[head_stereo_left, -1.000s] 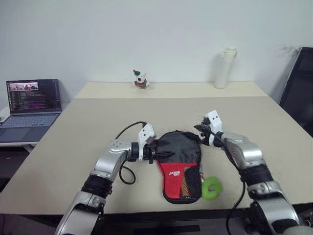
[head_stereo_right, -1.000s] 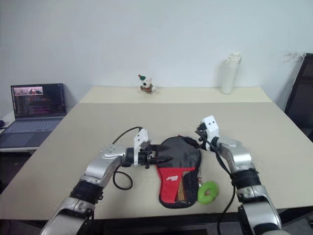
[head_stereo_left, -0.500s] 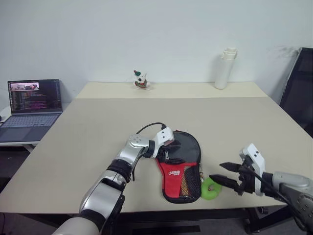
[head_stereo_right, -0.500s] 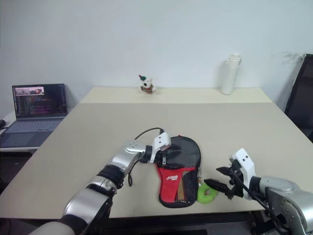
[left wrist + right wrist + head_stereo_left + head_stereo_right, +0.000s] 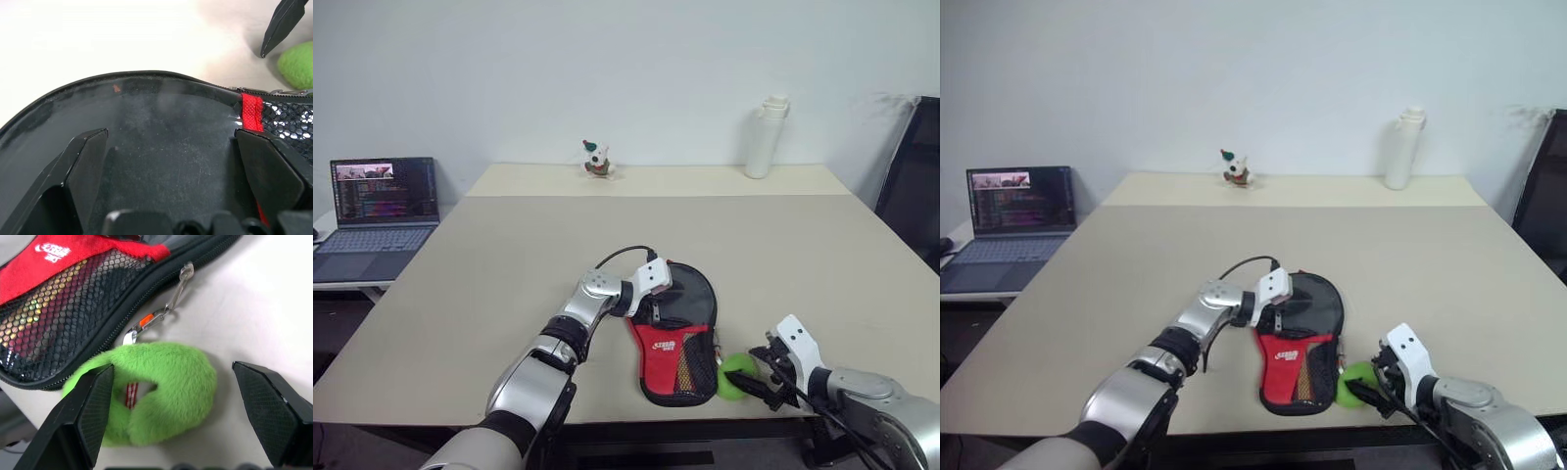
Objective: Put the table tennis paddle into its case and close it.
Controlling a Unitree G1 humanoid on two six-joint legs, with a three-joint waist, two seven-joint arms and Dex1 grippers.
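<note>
The case point(image 5: 674, 328), a black pouch with a red lower part and a mesh pocket, lies flat near the table's front edge. The paddle is hidden. My left gripper point(image 5: 651, 305) stands open over the case's black upper part point(image 5: 161, 122), which spans the space between its fingers point(image 5: 88, 161). A fluffy green ring pull point(image 5: 736, 376) lies beside the case's right side, joined by a metal clip point(image 5: 151, 322) to the zipper pull point(image 5: 186, 271). My right gripper point(image 5: 756, 370) is open, with a finger on either side of the green ring point(image 5: 166, 387), and holds nothing.
An open laptop point(image 5: 377, 211) sits on a side stand at the left. A white bottle point(image 5: 762, 137) and a small figurine point(image 5: 595, 159) stand at the table's far edge. A black chair point(image 5: 913, 186) is at the right. The table's front edge runs just below the case.
My left gripper opened and slid right onto the case's black top. My right arm pulled back from the case's far right rim toward the table's front edge, ending at the green ring.
</note>
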